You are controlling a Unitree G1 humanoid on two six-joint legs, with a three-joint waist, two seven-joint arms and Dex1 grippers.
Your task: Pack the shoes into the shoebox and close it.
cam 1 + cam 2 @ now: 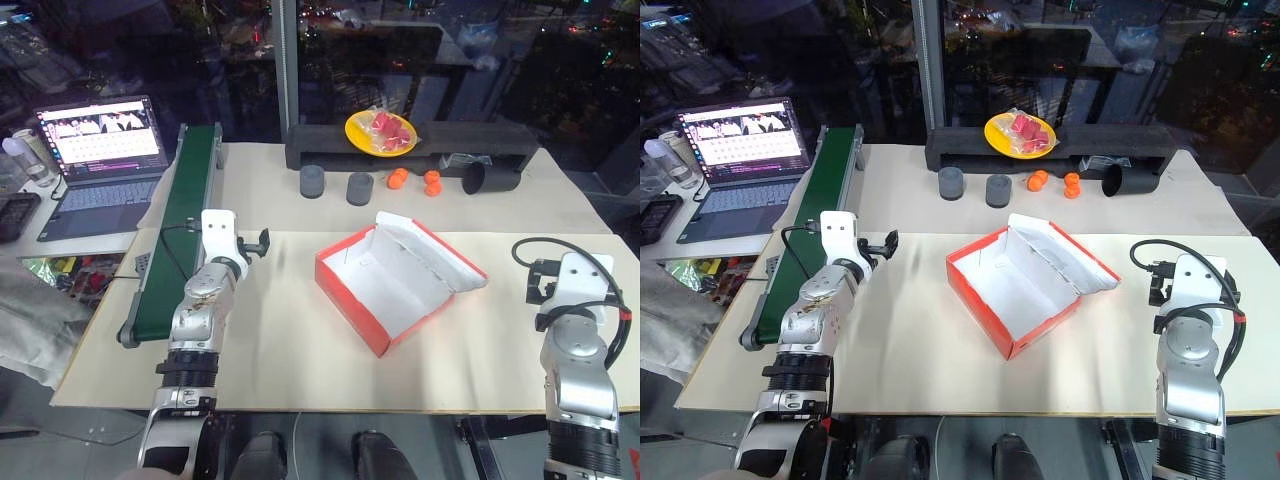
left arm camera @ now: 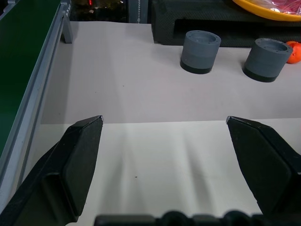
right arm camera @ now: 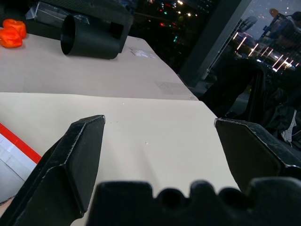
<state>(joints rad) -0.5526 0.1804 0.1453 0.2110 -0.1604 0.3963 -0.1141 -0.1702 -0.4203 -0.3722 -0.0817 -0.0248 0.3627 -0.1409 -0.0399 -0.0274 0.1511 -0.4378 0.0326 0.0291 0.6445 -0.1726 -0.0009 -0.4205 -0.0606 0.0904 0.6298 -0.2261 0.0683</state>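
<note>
Sitting on the pale beige table (image 1: 300,360), the red rectangular cardboard shoebox (image 1: 398,283) gapes open, empty. Left pincer (image 2: 164,123) and right pincer (image 3: 160,121) hang spread, holding nothing. A careless reach could knock the box askew.

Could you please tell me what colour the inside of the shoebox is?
White inside, red outside; the shoebox shows best in the left eye view.
</note>
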